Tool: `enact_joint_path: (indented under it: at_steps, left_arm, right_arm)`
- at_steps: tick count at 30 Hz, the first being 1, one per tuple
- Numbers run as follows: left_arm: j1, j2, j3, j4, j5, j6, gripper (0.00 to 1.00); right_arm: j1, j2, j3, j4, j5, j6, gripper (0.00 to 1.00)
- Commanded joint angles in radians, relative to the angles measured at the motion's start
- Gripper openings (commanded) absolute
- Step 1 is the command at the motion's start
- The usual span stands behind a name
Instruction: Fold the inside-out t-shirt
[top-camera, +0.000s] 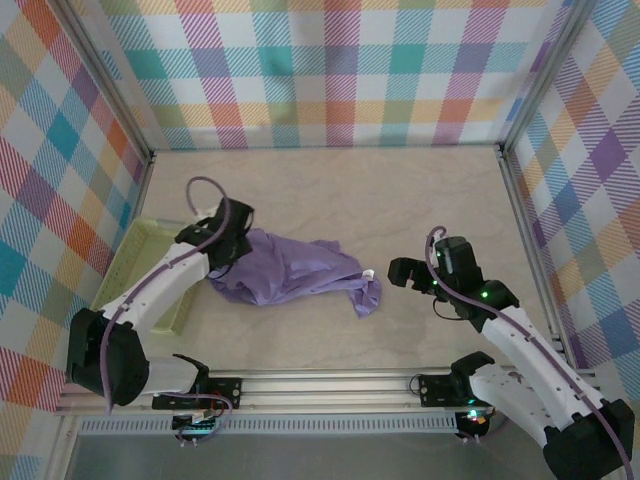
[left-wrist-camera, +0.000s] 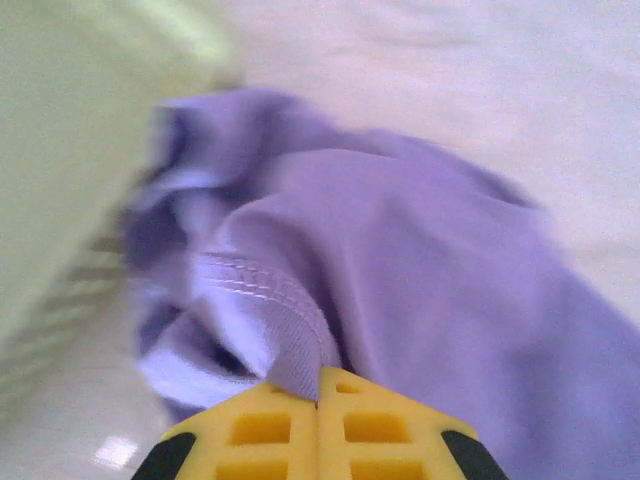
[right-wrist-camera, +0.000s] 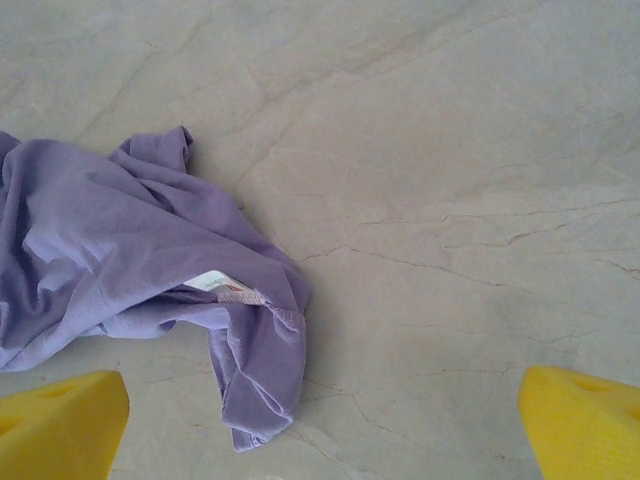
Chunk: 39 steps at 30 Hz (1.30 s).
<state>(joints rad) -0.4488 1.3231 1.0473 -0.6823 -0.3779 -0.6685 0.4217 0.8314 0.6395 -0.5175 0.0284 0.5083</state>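
Left hand (left-wrist-camera: 318, 398) pinches a hem of the crumpled shirt (top-camera: 290, 268) — right hand (top-camera: 406, 272) spread over the counter (top-camera: 400, 190), right of it

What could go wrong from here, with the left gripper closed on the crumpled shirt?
1. The left gripper pinches only a narrow fold of hem on the shirt. A pull may let it slip out, or drag the whole heap instead of spreading it.
2. The green tray lies close beside that gripper, so a move to the left could bump it.
3. The right gripper is open, apart from the shirt. It may grab several bunched layers.
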Motion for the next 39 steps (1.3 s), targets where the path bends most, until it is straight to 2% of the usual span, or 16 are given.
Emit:
enact_joint_path:
  at_steps: [1,4,6,14,19,22,25,28,32,36,39]
  left_arm:
    - [-0.163,0.01,0.153,-0.065,-0.035,-0.045,0.0]
    - [-0.269,0.076,0.292,-0.097,-0.045,-0.047,0.0]
    - [-0.298,0.111,0.364,-0.116,-0.047,-0.045,0.0]
    - [-0.299,0.093,0.412,-0.148,-0.107,-0.032,0.0]
    - [-0.297,0.034,0.41,-0.124,-0.117,0.023,0.0]
    - [-0.286,0.035,0.462,-0.145,-0.131,0.069,0.0]
    - [-0.286,0.037,0.521,-0.136,-0.084,0.123,0.0]
    - [-0.307,0.04,0.591,-0.123,-0.005,0.152,0.0]
    - [-0.348,0.062,0.67,-0.171,-0.056,0.155,0.0]
    - [-0.348,0.06,0.679,-0.194,-0.111,0.147,0.0]
    - [-0.346,0.054,0.67,-0.19,-0.135,0.141,0.0]
  right_arm:
    - [0.025,0.025,0.035,0.012,-0.033,-0.018,1.0]
    - [0.069,0.054,0.04,0.038,-0.031,-0.028,1.0]
    - [0.103,0.099,0.035,0.071,-0.036,-0.022,1.0]
    - [0.253,0.402,0.062,0.167,0.041,0.01,1.0]
    - [0.286,0.561,0.121,0.194,0.035,0.011,0.9]
    - [0.295,0.608,0.143,0.213,0.022,0.012,0.78]
    - [0.298,0.627,0.161,0.204,0.035,0.015,0.59]
    - [0.3,0.602,0.169,0.168,0.114,0.02,0.39]
    - [0.29,0.496,0.174,0.09,0.245,0.014,0.15]
    - [0.223,0.323,0.177,-0.011,0.312,-0.019,0.08]
    - [0.134,0.192,0.186,-0.072,0.293,-0.054,0.06]
